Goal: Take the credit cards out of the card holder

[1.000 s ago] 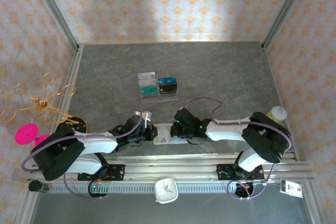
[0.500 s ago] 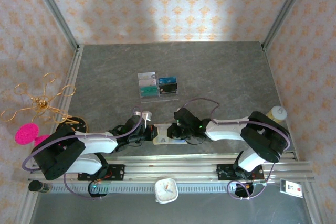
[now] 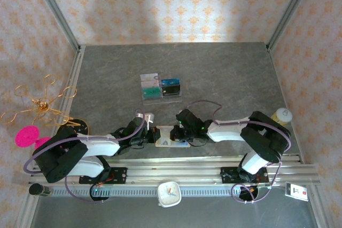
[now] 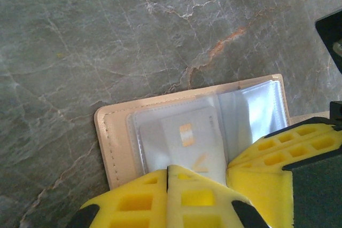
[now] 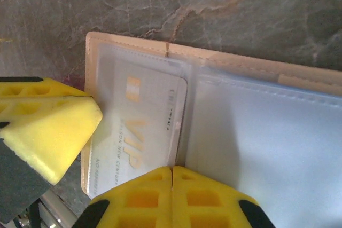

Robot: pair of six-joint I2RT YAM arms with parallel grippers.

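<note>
Right wrist, card holder (image 5: 251, 126) beside hand (image 5: 171, 171) (closed)

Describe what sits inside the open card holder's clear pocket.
A pale card, gold chip and VIP lettering, in the card holder. The right claw covers its lower edge; anything behind it is hidden.
</note>
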